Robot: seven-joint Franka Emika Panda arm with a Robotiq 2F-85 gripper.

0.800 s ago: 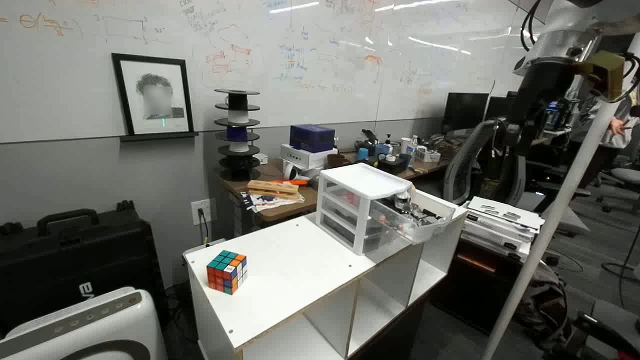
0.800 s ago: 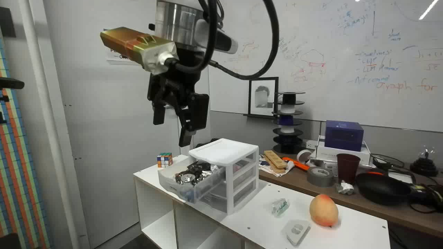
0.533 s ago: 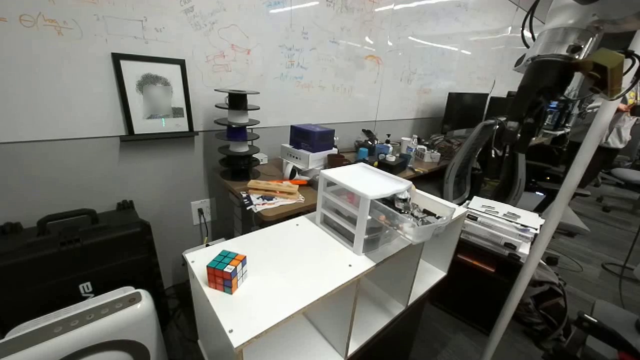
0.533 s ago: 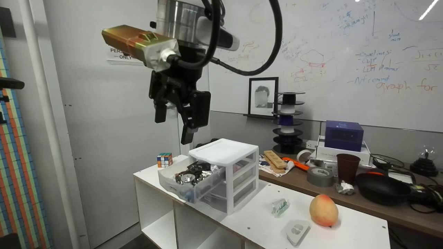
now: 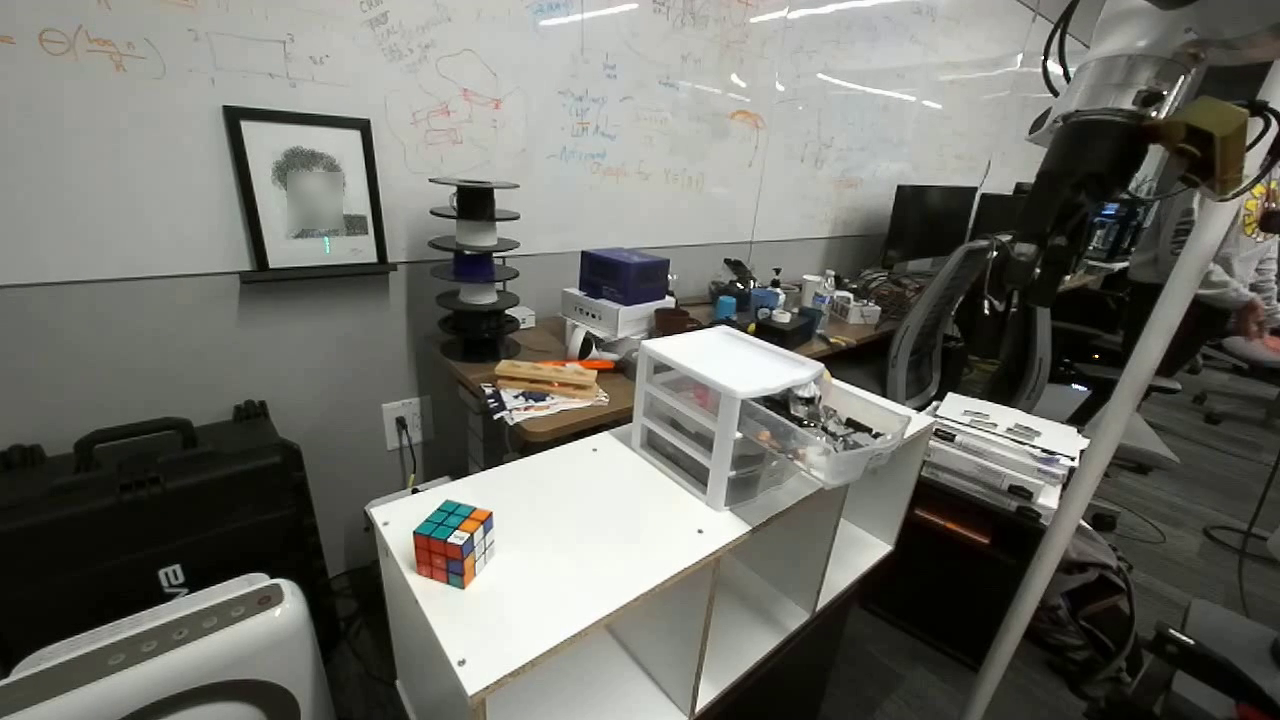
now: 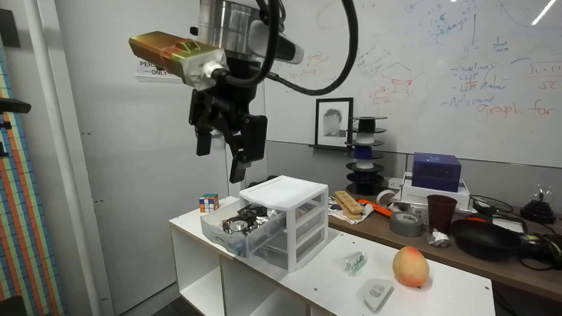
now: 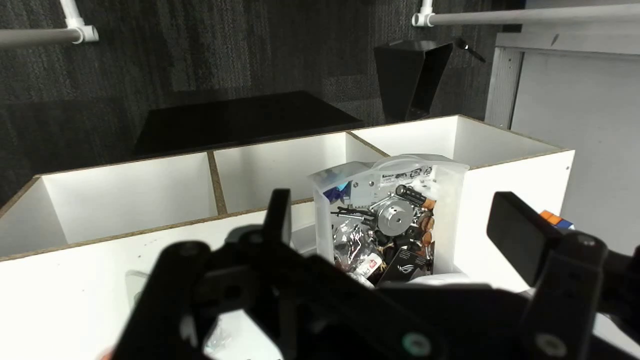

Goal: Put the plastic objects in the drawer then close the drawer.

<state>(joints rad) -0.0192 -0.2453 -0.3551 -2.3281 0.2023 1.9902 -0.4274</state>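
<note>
Done: one drawer (image 6: 219, 236) out from unit (image 6: 283, 193), holding parts (image 7: 395, 217) too jumbled for me to count. Left, I judge: load one wrapper (image 6: 355, 262) and one gray piece (image 6: 378, 295), both beside unit, then close. Same side, one mango (image 6: 411, 267); opposite side, one cube (image 6: 209, 202). My gripper (image 6: 220, 164) spread, nothing in it, higher than unit.

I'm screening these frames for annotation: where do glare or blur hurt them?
Both exterior views: bright light streaks on the whiteboard, a blurred patch on the framed portrait; wrist view: the gripper looks soft, the drawer crisper, and the white shelf table nearly washes out at lower left.
</note>
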